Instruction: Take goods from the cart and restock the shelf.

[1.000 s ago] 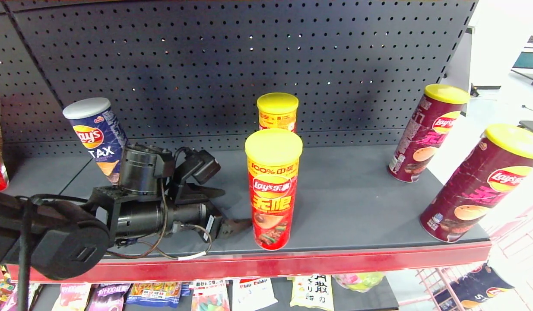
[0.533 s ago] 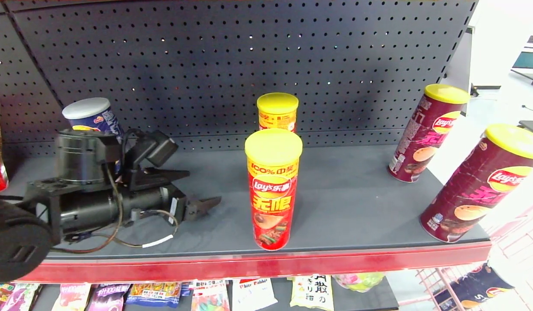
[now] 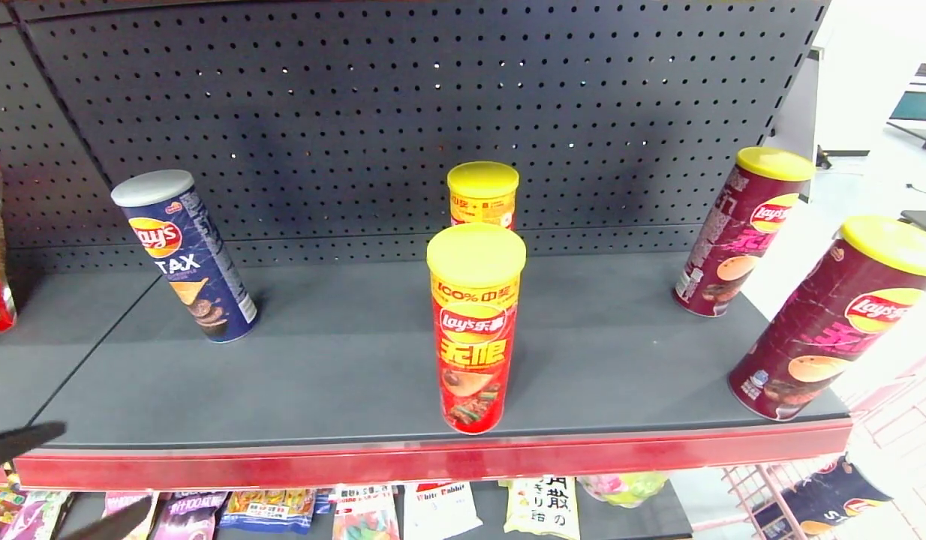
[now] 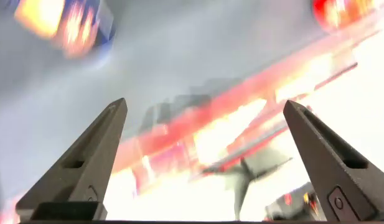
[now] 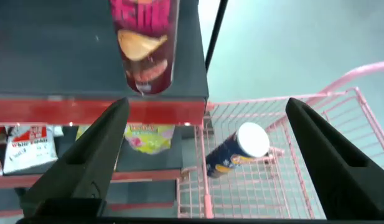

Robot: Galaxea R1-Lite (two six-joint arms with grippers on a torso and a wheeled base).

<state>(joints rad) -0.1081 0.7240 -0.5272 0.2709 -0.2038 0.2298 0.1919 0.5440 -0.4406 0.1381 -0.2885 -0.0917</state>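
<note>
A blue chip can [image 3: 184, 259] stands at the left of the grey shelf [image 3: 343, 375]. One red can [image 3: 474, 330] stands at the front centre with another [image 3: 482, 193] behind it. Two maroon cans [image 3: 741, 232] [image 3: 831, 322] stand on the right. My left gripper [image 3: 65, 480] is open and holds nothing, off the shelf's front left corner; its wrist view is blurred, with the left gripper [image 4: 205, 104] facing the shelf's red lip. My right gripper [image 5: 207, 102] is open, hanging above the pink cart [image 5: 291, 162], where a blue can [image 5: 238, 149] lies on its side.
Snack bags [image 3: 440, 510] fill the lower shelf under the red lip [image 3: 433, 457]. A pegboard wall [image 3: 403, 105] backs the shelf. Bare shelf lies between the blue can and the red cans. The cart [image 3: 763, 502] stands at the lower right, past the shelf's end.
My left arm has pulled back off the shelf toward the lower left, leaving just its fingertips in the head view. The blue can it hid now stands free.
</note>
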